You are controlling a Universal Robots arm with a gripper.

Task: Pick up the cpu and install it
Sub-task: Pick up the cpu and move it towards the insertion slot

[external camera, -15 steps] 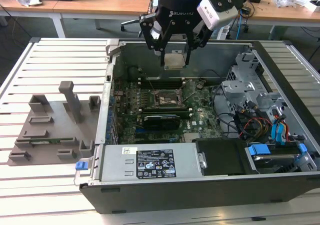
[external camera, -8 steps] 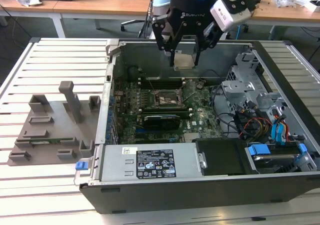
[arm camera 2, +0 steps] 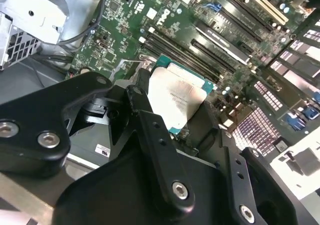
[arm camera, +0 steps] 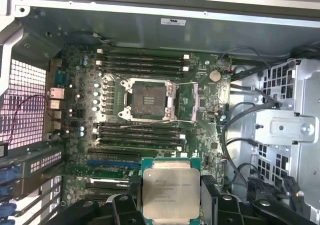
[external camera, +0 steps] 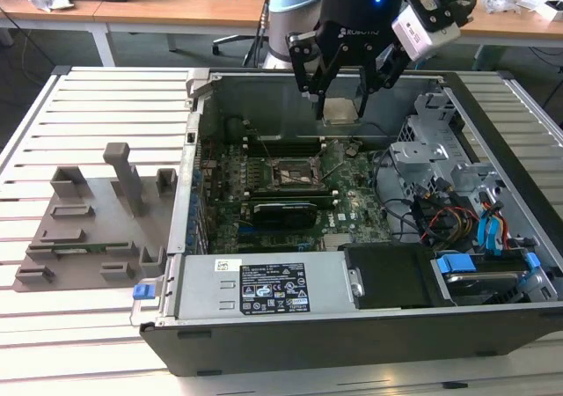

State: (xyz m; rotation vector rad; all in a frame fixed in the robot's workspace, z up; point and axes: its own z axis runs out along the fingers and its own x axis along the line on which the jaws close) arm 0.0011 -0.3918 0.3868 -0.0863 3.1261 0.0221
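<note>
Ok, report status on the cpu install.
Gripper shut on the cpu, hovering over the motherboard. Socket empty, cpu not seated. Nothing seen blocking the socket.

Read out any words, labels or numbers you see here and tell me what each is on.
No text reads clearly enough to quote.
Label on the power supply: print too small.
cpu lid, held in the tool: engraving too faint.
Sticker on the case wall: too small.
Housing of the tool: short white maker's mark, unclear.
</note>
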